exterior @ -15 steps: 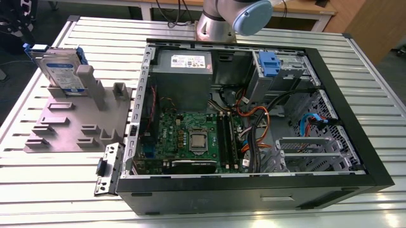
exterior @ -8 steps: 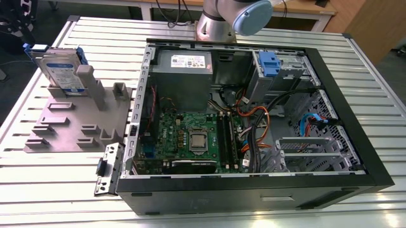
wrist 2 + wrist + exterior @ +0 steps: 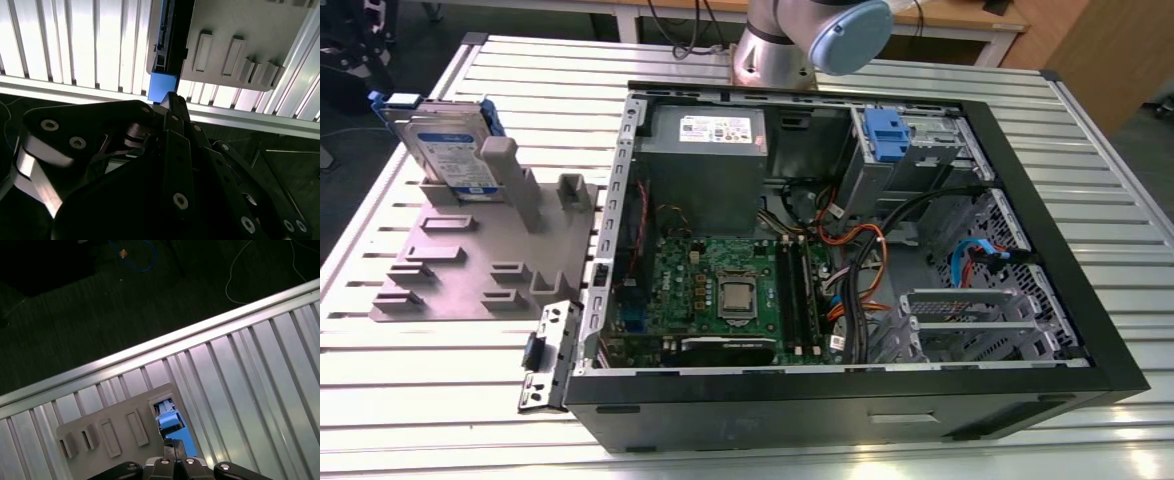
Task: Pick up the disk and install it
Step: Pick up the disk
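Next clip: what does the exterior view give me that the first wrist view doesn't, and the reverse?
Exterior view: the open computer case, with motherboard and cables inside, and part of the arm behind it.
First wrist view: the gripper, shut, its tip close to the disk (contact unclear), and the dark floor with loose cables past the table edge.
Both: the disk standing on edge in the grey holder, on the slatted metal table.
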`<state>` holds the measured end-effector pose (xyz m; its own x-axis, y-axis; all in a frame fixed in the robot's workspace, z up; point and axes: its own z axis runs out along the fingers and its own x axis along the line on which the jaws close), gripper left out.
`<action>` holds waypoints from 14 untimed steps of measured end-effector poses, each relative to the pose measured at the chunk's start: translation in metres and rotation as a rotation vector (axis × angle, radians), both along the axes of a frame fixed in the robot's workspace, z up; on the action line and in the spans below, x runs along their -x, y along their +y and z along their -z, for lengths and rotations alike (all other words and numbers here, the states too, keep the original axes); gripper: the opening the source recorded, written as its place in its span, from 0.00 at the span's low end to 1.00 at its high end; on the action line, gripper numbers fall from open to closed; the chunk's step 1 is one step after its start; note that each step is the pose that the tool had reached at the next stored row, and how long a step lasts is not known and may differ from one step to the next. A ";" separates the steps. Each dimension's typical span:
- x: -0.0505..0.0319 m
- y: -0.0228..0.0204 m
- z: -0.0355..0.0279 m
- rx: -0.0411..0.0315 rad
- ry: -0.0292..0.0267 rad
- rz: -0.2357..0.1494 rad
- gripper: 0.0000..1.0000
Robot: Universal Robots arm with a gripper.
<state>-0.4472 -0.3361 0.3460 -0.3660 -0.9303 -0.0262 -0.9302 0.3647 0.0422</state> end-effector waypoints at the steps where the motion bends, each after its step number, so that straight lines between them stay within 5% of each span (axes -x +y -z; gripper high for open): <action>1: 0.0000 0.0004 0.0002 0.0000 -0.0001 0.000 0.11; 9: -0.0001 0.0021 0.0023 0.0002 0.0001 -0.017 0.41; 14: 0.0000 0.0021 0.0070 -0.0003 0.0000 -0.097 0.47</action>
